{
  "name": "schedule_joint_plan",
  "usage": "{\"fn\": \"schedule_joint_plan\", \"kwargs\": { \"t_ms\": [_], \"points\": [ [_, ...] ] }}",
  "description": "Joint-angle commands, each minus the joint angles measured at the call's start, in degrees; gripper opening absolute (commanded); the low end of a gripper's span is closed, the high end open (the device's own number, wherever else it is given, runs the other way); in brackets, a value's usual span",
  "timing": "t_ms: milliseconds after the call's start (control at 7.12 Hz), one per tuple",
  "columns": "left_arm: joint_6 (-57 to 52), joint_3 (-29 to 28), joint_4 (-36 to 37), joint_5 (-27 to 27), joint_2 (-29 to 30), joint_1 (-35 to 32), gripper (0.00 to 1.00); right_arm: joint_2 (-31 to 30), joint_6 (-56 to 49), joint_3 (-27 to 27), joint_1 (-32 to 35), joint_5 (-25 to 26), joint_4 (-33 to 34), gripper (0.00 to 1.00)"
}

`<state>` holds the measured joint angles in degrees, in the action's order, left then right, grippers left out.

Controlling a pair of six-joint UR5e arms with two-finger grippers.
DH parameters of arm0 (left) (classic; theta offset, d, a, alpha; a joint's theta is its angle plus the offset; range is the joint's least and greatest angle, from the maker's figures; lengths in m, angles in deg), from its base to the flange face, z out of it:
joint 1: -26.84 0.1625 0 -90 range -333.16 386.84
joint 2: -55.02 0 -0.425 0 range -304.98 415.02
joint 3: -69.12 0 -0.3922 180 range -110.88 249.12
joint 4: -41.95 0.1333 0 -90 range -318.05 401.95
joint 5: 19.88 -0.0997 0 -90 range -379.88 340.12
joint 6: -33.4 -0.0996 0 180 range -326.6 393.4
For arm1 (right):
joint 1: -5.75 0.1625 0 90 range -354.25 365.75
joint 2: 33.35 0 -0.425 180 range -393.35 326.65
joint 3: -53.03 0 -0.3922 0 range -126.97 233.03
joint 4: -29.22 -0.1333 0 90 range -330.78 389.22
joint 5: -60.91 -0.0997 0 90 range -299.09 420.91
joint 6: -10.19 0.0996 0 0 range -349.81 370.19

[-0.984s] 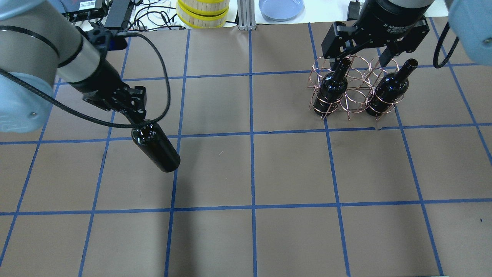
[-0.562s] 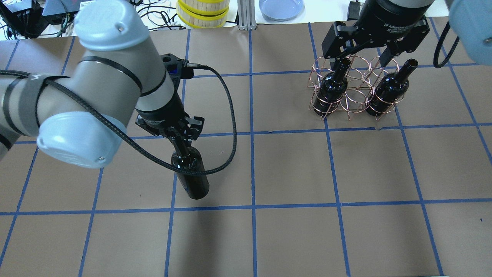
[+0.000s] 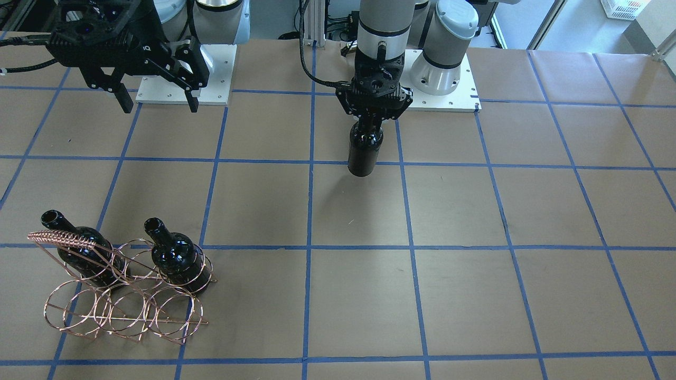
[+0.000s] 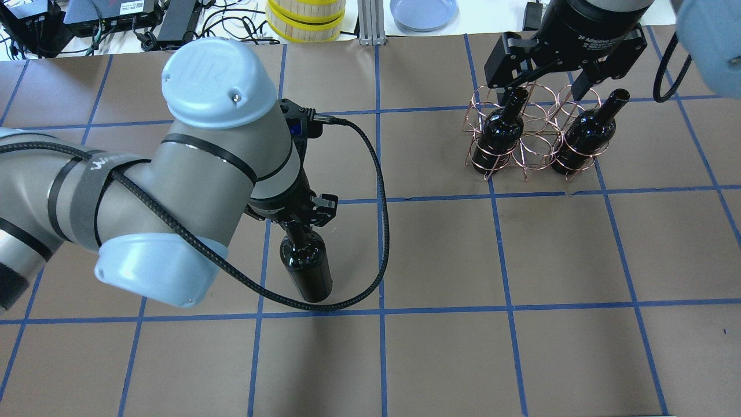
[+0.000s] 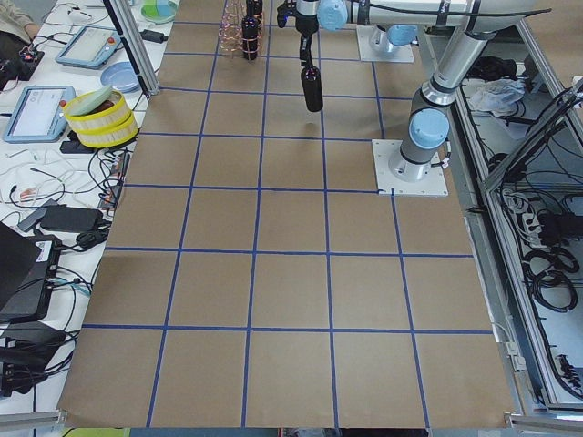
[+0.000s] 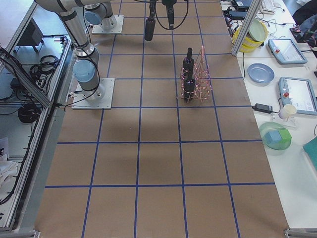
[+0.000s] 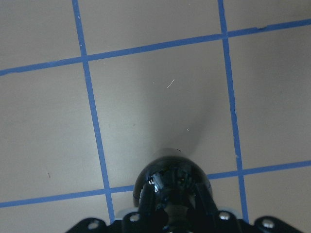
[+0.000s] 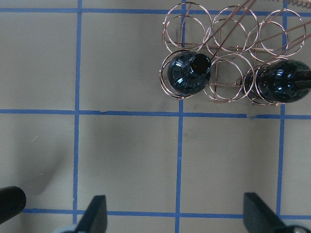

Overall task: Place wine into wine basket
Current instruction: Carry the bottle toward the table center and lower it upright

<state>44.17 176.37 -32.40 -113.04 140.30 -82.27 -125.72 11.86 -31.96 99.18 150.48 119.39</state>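
My left gripper [image 4: 299, 225] is shut on the neck of a near-black wine bottle [image 4: 307, 267], which hangs upright above the table left of centre. The bottle also shows in the front view [image 3: 364, 151] and the left wrist view [image 7: 172, 180]. The copper wire wine basket [image 4: 536, 138] stands at the far right and also shows in the front view [image 3: 124, 306]. It holds two identical bottles [image 4: 496, 134] [image 4: 582, 139] in the end rings of its robot-side row. The ring between them is empty. My right gripper [image 4: 541, 81] hangs open and empty above the basket.
Yellow-banded round containers [image 4: 305, 17], a blue plate [image 4: 423, 11] and cables lie beyond the table's far edge. Blue tape lines grid the brown table top [image 4: 440, 255]. The left arm's cable [image 4: 379, 191] loops beside the held bottle.
My left arm has swung right and toward the table's middle, carrying the bottle, which now hangs more upright. The right arm, basket and its two bottles have not moved.
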Motion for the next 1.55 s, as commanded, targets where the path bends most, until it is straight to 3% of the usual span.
{"fn": "schedule_joint_plan", "kwargs": {
  "t_ms": [0, 1405],
  "points": [
    [1.6, 3.4, 4.6, -1.0, -0.6, -1.5, 0.00, 0.0, 0.0, 0.0, 0.0, 0.0, 0.0, 1.00],
    [5.1, 3.4, 6.0, -0.1, 1.2, -2.4, 0.00, 0.0, 0.0, 0.0, 0.0, 0.1, 0.0, 1.00]
  ]
}}
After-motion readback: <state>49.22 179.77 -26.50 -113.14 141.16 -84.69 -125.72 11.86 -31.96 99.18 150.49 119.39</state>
